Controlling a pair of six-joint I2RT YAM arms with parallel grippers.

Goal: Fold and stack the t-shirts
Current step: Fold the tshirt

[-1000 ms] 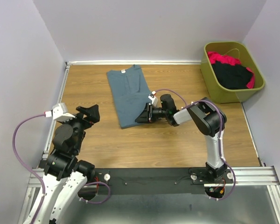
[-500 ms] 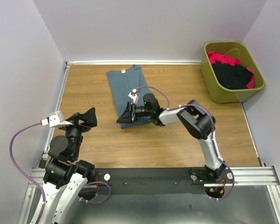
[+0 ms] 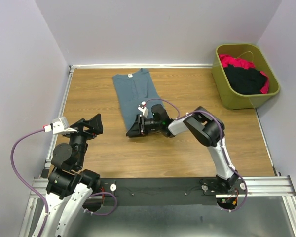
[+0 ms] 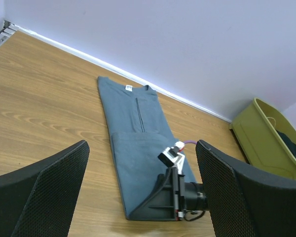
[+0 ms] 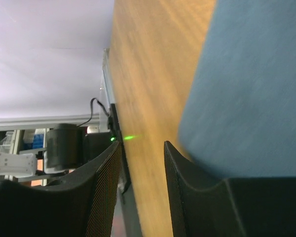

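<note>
Right end effector [image 3: 131, 131] at near hem of slate-blue t-shirt [image 3: 133, 91]

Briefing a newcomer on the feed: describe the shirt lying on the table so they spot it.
On the wooden table, left of the olive-green bin, one t-shirt lies flat. It is slate-blue with a white neck label, unlike the black cloth and red-pink cloth heaped inside the bin.

The top camera looks down from high up behind the arms [image 3: 207, 131] at the whole table [image 3: 163, 153]. The left wrist camera sits high and looks across the wood, between its own fingers [image 4: 39, 187], toward the back wall [image 4: 187, 39]. The right wrist camera is tipped sideways, very near the wood. All three show the blue t-shirt [image 3: 135, 94].
</note>
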